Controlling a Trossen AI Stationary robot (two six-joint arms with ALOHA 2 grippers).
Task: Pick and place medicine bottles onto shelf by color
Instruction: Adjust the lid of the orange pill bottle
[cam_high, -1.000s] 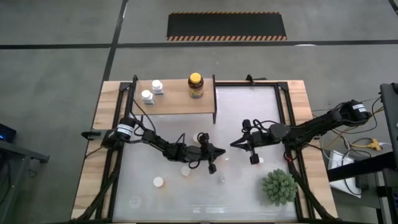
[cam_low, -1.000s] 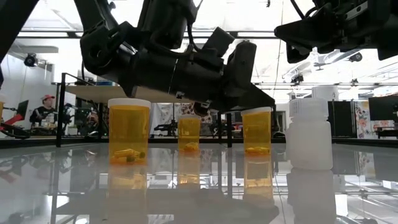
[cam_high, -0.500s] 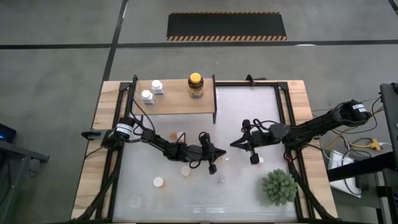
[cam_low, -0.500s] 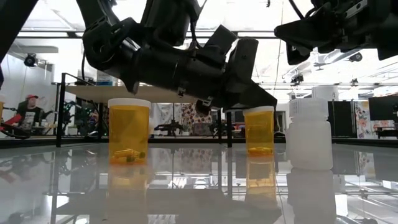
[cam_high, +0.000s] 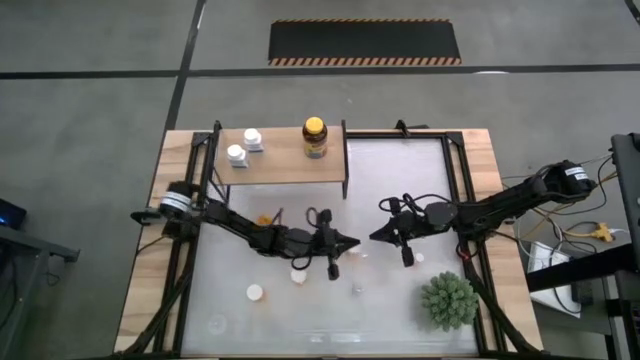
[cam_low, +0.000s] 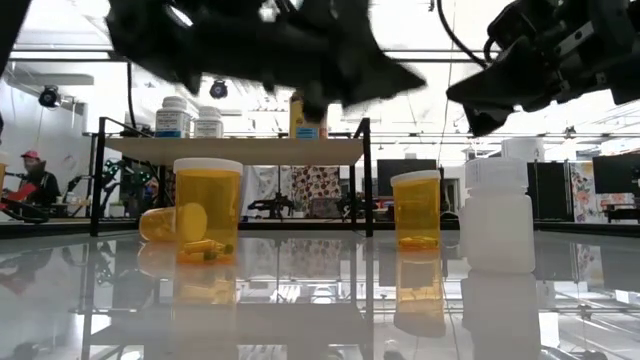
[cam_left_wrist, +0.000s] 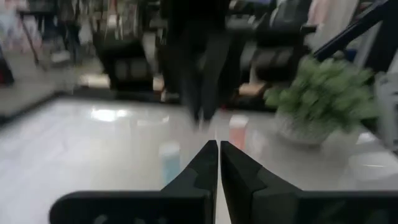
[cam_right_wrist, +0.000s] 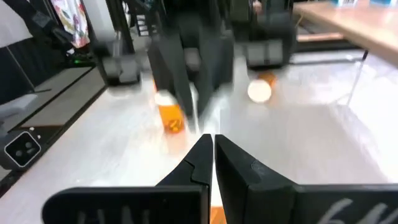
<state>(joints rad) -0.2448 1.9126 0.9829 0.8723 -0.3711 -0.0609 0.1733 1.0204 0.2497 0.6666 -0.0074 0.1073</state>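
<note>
My left gripper (cam_high: 354, 242) hovers shut over the middle of the table; its tip (cam_left_wrist: 218, 147) points toward the right gripper. My right gripper (cam_high: 373, 237) faces it a short way to the right, also shut (cam_right_wrist: 211, 139). Neither holds a bottle. Two orange bottles (cam_low: 207, 210) (cam_low: 416, 208) and a white bottle (cam_low: 497, 215) stand upright on the table. A third orange bottle (cam_high: 265, 218) (cam_low: 172, 222) lies on its side behind the left arm. The shelf (cam_high: 285, 165) at the far left carries two white bottles (cam_high: 244, 147) and the yellow-capped amber jar (cam_high: 315, 137).
A spiky green plant (cam_high: 447, 300) stands near the table's near right corner. The black frame (cam_high: 457, 190) runs along the white tabletop's edges. White-capped bottles (cam_high: 255, 292) (cam_high: 298, 275) stand near the left arm, toward the near edge. A person sits in the room beyond (cam_low: 30, 180).
The left arm has risen and swung, showing blurred in the low view, while its gripper stays near mid-table. The middle orange bottle, upright a second ago, has fallen on its side and lies farther left. The other bottles have kept their places.
</note>
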